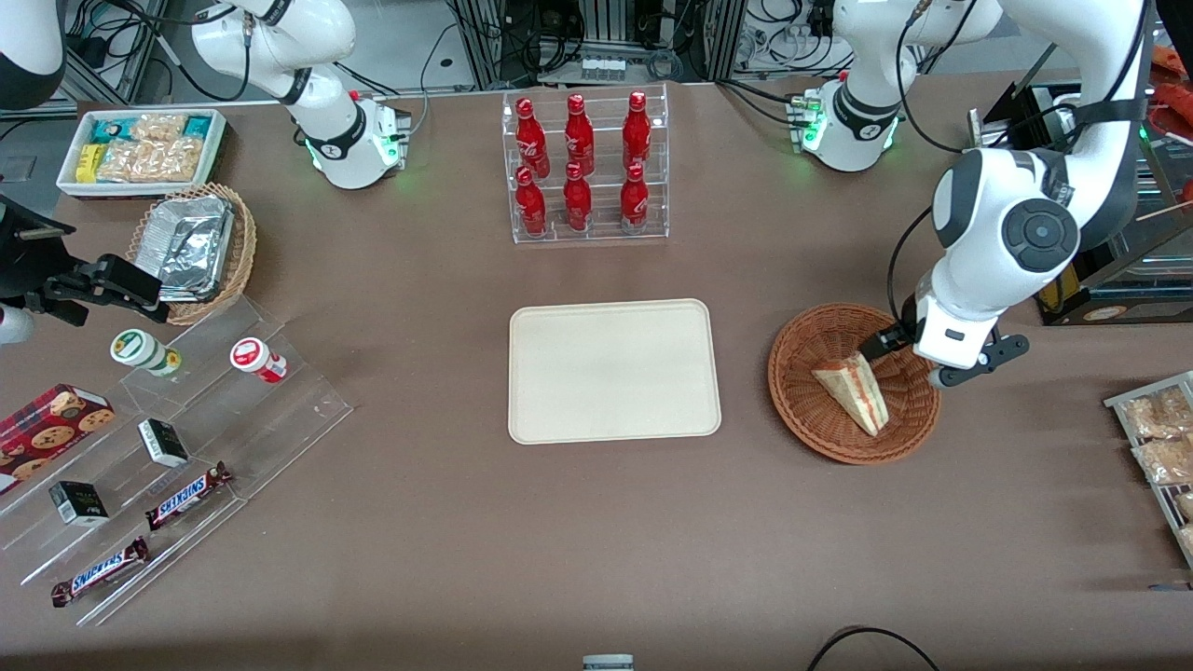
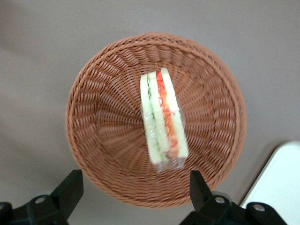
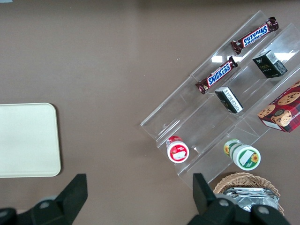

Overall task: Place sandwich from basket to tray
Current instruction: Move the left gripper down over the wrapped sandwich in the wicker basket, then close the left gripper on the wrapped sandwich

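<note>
**Sandwich waits in the basket, gripper poised above**

Sandwich (image 2: 163, 119) lies on its edge near the middle of the brown wicker basket (image 1: 803, 356), wrapped in clear film, with its bread and filling layers facing up. The gripper (image 2: 133, 190) hangs above the basket's rim, fingers spread wide and holding nothing. The tray (image 1: 614, 370) sits nearby on the table, toward the parked arm's end from the basket, and it is bare.

Judging from this, the grasp has not begun. The wedge is narrow and stands on edge, so a descent that is off-centre could tip it flat or push it against the woven wall. The film looks slick, and a light pinch might let the wedge slip out during the lift. Squeezing too hard could crush the soft bread. A finger dropping too close to the rim could catch the wicker and drag the light basket along.

The basket holds only the sandwich.
</note>
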